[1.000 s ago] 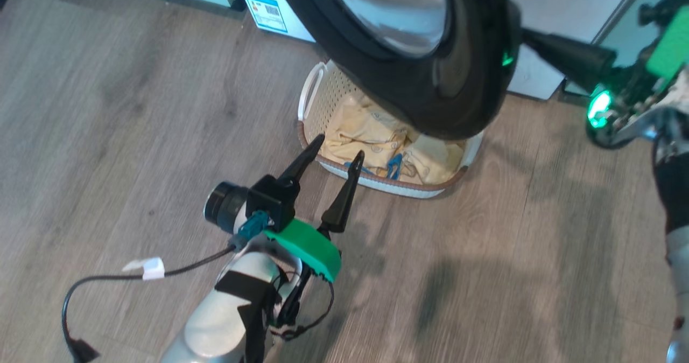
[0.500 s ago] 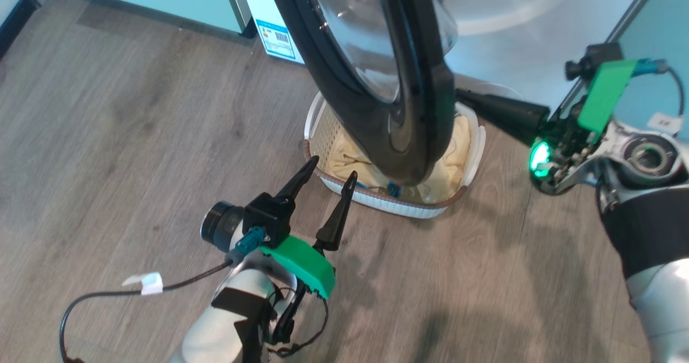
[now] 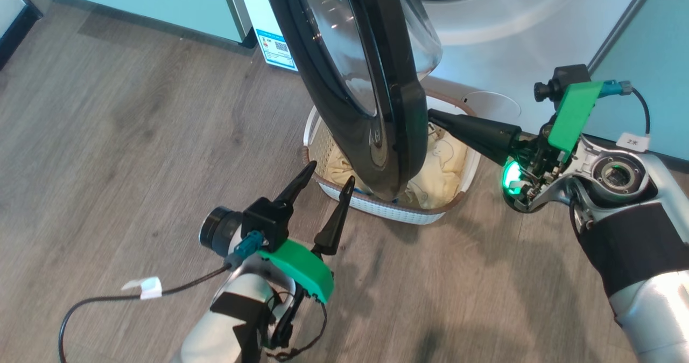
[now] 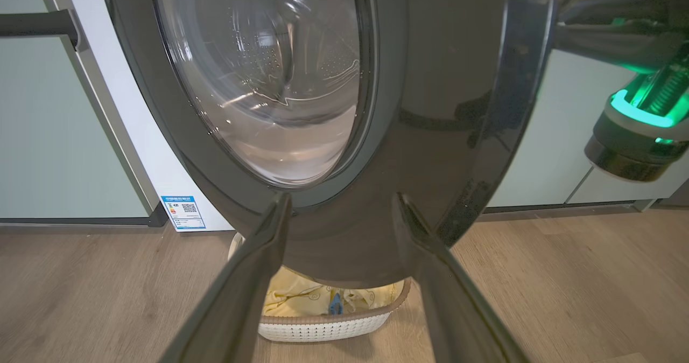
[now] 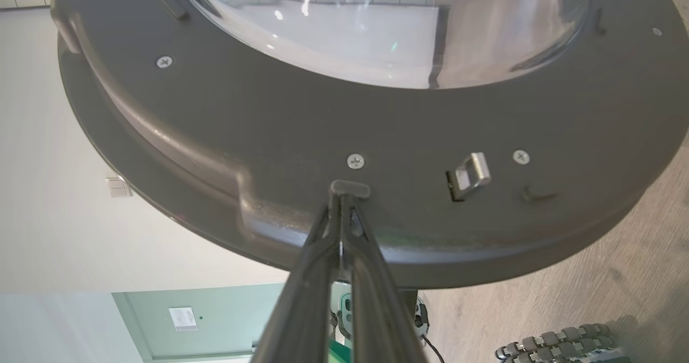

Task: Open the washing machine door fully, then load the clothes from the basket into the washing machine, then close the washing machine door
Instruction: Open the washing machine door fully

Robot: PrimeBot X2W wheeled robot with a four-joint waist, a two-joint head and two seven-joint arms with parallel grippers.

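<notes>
Step one: door [image 3: 371, 110] half open, edge-on at 12 o'clock, over basket [image 3: 377, 209] of clothes [image 3: 441, 163]. Right hand [image 3: 433, 118] pinched shut, tips at its inner rim, 3 o'clock side. Left hand [image 3: 331, 172] wide, empty, 7 o'clock. Next, probably: push it fully open.

The left gripper [image 3: 331, 172] sits at the lower left, its two dark fingers spread wide and pointing up from a pale forearm [image 3: 229, 320], while the right gripper [image 3: 434, 117] reaches in from the right, fingers pressed together, pointing left, a green light at its wrist [image 3: 510, 175].
</notes>
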